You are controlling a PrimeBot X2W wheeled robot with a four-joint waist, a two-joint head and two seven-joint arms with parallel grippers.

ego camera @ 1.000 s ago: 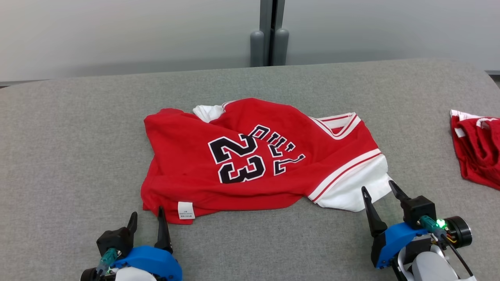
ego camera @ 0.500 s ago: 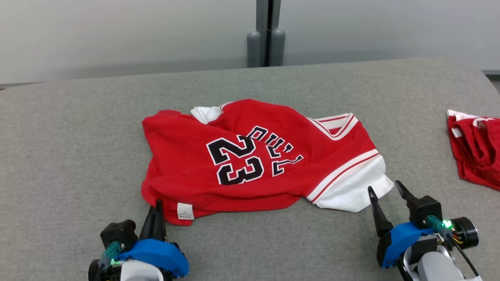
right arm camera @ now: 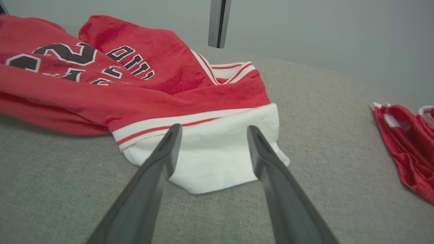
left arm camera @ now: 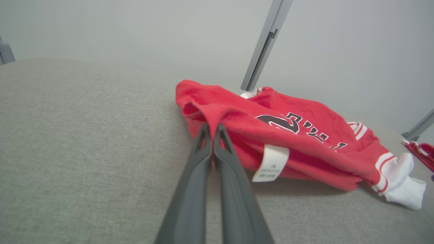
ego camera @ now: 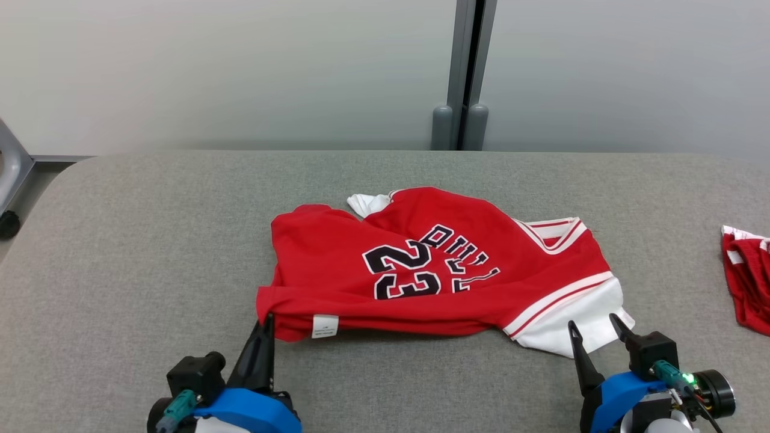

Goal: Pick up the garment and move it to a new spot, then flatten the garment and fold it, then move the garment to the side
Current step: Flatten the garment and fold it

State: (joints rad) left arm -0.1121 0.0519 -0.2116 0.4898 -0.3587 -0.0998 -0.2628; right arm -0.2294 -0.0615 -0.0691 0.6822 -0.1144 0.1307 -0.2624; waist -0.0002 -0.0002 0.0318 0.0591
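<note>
The garment [ego camera: 433, 270], a red jersey, lies crumpled on the grey table [ego camera: 120, 270] ahead of both my jaws. My left gripper [ego camera: 266, 322], which stood wide a second ago just short of the hem, is now clamped on the near left corner. Red cloth bunches between its tips, and the hem beside them, by the white label [ego camera: 325, 325], looks raised. I judge the pick-up begun on this side. My right gripper [ego camera: 592, 323] is unchanged, jaws wide apart, the white sleeve [ego camera: 577, 313] just beyond its tips, unpinched; it likely needs to close before I lift evenly. Another red cloth [ego camera: 746, 282] lies well off to its right.
</note>
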